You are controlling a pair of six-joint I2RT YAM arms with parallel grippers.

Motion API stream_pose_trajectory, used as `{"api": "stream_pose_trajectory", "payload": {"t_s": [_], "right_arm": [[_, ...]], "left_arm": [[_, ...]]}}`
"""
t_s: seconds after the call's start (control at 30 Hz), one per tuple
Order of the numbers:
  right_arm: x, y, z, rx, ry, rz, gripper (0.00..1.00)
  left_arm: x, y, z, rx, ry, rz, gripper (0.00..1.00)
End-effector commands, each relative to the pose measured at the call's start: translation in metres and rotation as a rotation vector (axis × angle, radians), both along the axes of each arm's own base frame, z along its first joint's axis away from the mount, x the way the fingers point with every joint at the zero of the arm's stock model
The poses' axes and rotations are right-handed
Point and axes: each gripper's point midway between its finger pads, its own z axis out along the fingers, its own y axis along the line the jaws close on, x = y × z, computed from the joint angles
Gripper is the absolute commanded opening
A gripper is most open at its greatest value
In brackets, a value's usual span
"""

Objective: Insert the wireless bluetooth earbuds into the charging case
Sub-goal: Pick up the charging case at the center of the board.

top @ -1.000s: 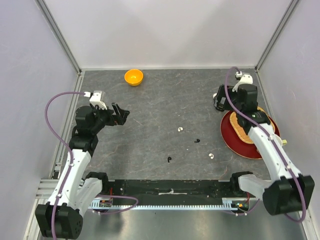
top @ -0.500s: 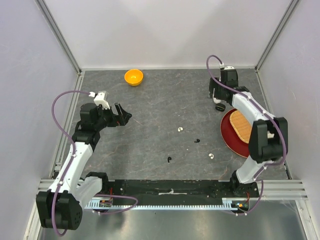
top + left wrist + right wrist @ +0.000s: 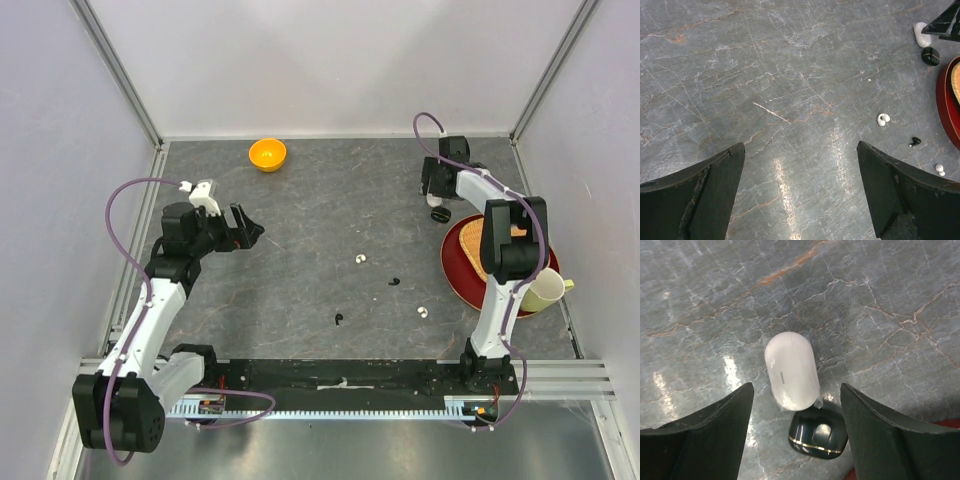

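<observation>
Right gripper (image 3: 436, 195) now out over the charging case (image 3: 438, 213)

Since a second ago the right arm has shifted over the red plate (image 3: 458, 278) and lowered its gripper at 2 o'clock on the table (image 3: 300, 200), uncovering a cream cup (image 3: 541, 292) at the plate's near edge. The left arm has hardly shifted.

The right gripper's jaws are partly apart and hold nothing. Its wrist camera looks straight down between them onto a white pill-shaped capsule (image 3: 791, 371). The glossy black case sits just beside that capsule, at its 5 o'clock. Whether the two touch cannot be told.

The left gripper (image 3: 243, 228) hangs at 9 o'clock, jaws spread wide and empty.

All four earbuds lie loose on the stone, well apart from the case. One white earbud (image 3: 360, 259) is near the centre, with a black earbud (image 3: 394, 281) at its 4 o'clock. A second white earbud (image 3: 423, 312) lies at 4 o'clock on the table, and a second black earbud (image 3: 340, 320) at 6 o'clock. An orange bowl (image 3: 267, 153) stands at 11 o'clock.

As a judgement, the main risk is a wrong grab, because the jaws frame the white capsule, not the black case. The case is smooth and rounded, so a fingertip brushing it could send it skidding against the plate rim. Whether its lid is open cannot be told
</observation>
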Motion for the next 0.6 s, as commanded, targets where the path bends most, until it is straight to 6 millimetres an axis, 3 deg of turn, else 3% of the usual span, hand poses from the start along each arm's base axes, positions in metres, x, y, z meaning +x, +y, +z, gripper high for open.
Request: {"api": "stream_pose_trajectory", "payload": {"t_s": [0.0, 0.33, 0.57], "right_arm": [[0.015, -0.006, 0.001, 0.006, -0.015, -0.001, 0.77], [0.019, -0.004, -0.022, 0.018, 0.031, 0.027, 0.77], [0.014, -0.007, -0.031, -0.001, 0.063, 0.030, 0.71]], "left_arm": [[0.005, -0.003, 0.017, -0.019, -0.027, -0.012, 1.00], [0.005, -0.002, 0.014, 0.000, -0.002, -0.019, 1.00], [0.009, -0.003, 0.011, -0.005, 0.015, -0.020, 1.00]]}}
